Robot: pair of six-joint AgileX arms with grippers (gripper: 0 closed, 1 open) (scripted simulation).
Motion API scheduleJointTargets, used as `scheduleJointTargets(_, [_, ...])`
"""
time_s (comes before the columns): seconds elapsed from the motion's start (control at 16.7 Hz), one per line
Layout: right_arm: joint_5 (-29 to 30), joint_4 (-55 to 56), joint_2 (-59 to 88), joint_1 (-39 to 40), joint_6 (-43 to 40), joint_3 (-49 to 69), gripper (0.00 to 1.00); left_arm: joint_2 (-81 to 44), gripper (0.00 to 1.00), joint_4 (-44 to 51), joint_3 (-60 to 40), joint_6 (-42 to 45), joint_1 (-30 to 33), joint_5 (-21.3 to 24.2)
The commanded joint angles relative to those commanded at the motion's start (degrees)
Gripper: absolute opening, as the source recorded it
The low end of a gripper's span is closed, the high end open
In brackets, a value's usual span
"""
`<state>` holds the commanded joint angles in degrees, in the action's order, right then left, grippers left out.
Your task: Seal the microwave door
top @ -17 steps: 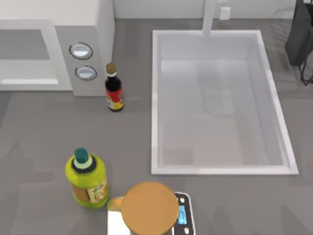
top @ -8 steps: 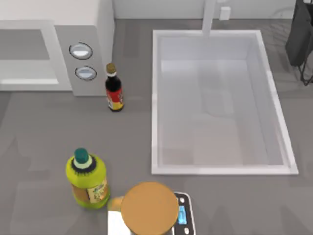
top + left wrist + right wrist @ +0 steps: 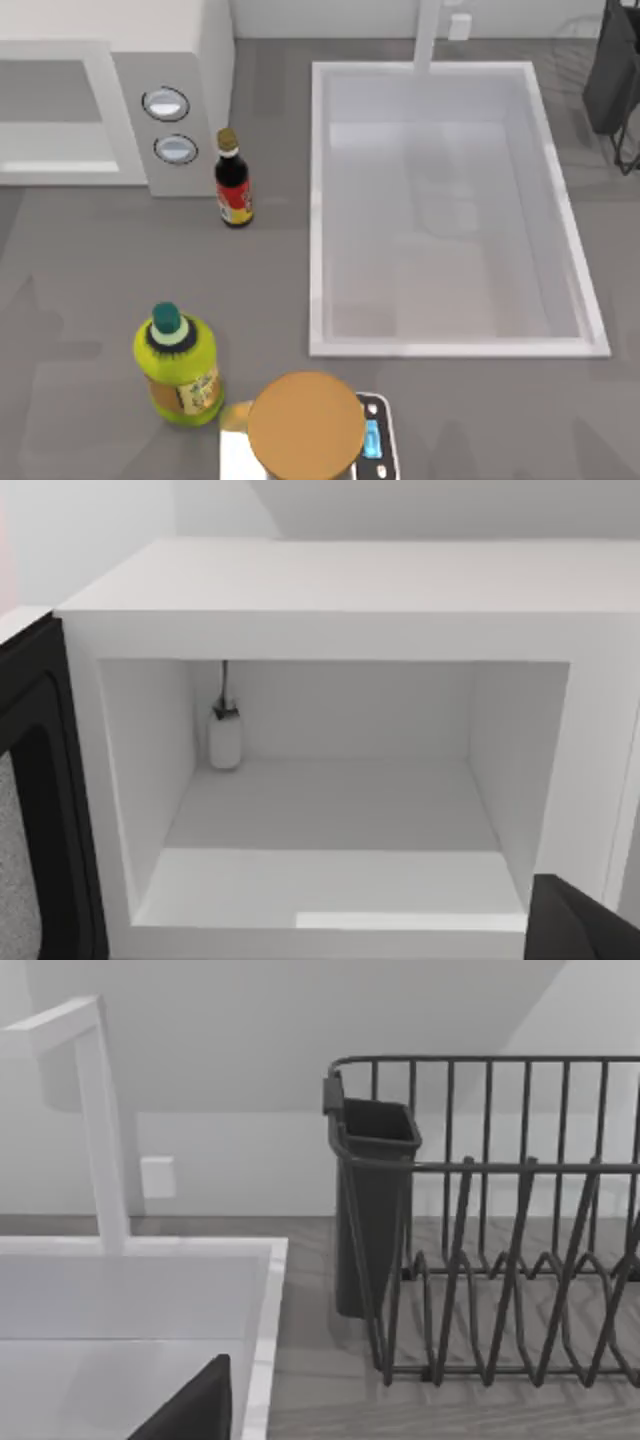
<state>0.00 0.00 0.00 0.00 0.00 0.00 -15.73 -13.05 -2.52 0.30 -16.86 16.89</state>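
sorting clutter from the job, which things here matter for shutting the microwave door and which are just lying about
Part of the job:
microwave, cavity open
microwave door, swung open beside the cavity

Just lying about:
dark sauce bottle
green bottle
sink
scale with round wooden board
dish rack

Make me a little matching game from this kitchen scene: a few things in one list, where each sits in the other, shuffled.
Things:
1. dark sauce bottle
2. green bottle
3. sink
4. microwave

Places (top view):
A. right half of the counter
B. far left corner
C. near edge, left of the round tan lid
D. just right of the two dials

Pairs: 1-D, 2-C, 3-A, 4-B
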Motion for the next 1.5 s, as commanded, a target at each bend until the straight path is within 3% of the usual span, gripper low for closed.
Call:
scheduleJointTargets(0.24, [0.0, 0.0, 0.0, 0.0, 0.0, 0.0, 1.0, 1.35, 0.0, 1.5, -0.34, -0.02, 2.17, -2.31])
scheduleJointTargets(0.54, [0.0, 0.0, 0.0, 0.0, 0.0, 0.0, 1.0, 6.59, 0.0, 7.51, -1.15, -0.1, 13.22, -13.37])
scheduleJointTargets(0.72, [0.0, 0.0, 0.0, 0.0, 0.0, 0.0, 1.0, 8.71, 0.0, 9.87, -1.4, -0.13, 16.57, -16.72])
scheduleJointTargets(1.08, [0.0, 0.0, 0.0, 0.0, 0.0, 0.0, 1.0, 6.64, 0.0, 10.95, -3.14, 1.19, 14.88, -15.57])
scheduleJointTargets(1.5, [0.0, 0.0, 0.0, 0.0, 0.0, 0.0, 1.0, -18.08, 0.0, 23.89, -24.33, 15.9, -1.76, -4.94])
